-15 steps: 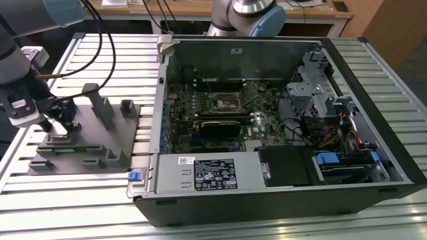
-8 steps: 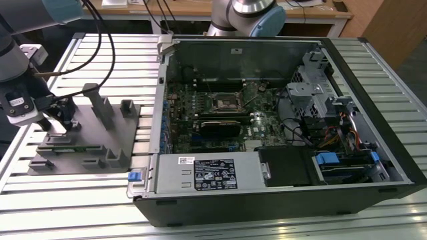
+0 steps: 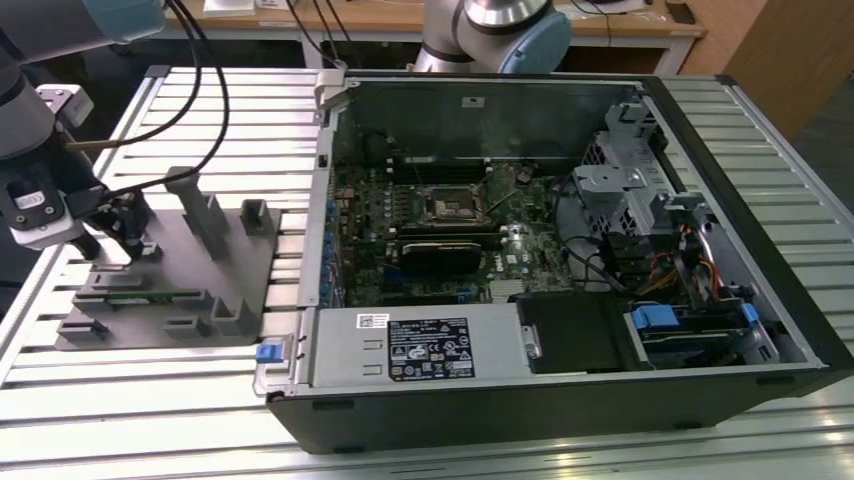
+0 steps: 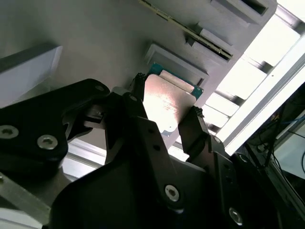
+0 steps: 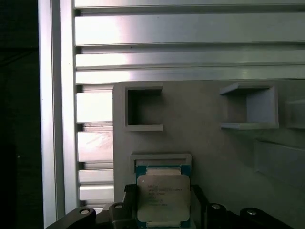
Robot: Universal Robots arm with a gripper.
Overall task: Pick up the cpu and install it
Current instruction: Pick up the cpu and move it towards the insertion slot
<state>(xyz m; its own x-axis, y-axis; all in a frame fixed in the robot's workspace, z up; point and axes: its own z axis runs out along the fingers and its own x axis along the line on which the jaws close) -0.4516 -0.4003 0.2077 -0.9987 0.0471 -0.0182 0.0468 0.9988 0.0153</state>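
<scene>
Slotted aluminium table [image 3: 147, 420] across the exterior view, ribs running from 9 to 3 o'clock. Gleams pale along the 6 o'clock edge. At 12 o'clock, a wooden desk [image 3: 387, 20] with a white frame; at 1 o'clock, a brown wooden panel [image 3: 787, 60]. Dark floor [image 3: 11, 320] at 9 o'clock, off the table's edge. In both wrist views, same slats [image 5: 190, 31] [image 4: 267, 47], glaring white under strong light.

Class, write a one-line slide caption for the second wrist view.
The claw grips the cpu, which is held over its nest on the grey fixture.
</scene>
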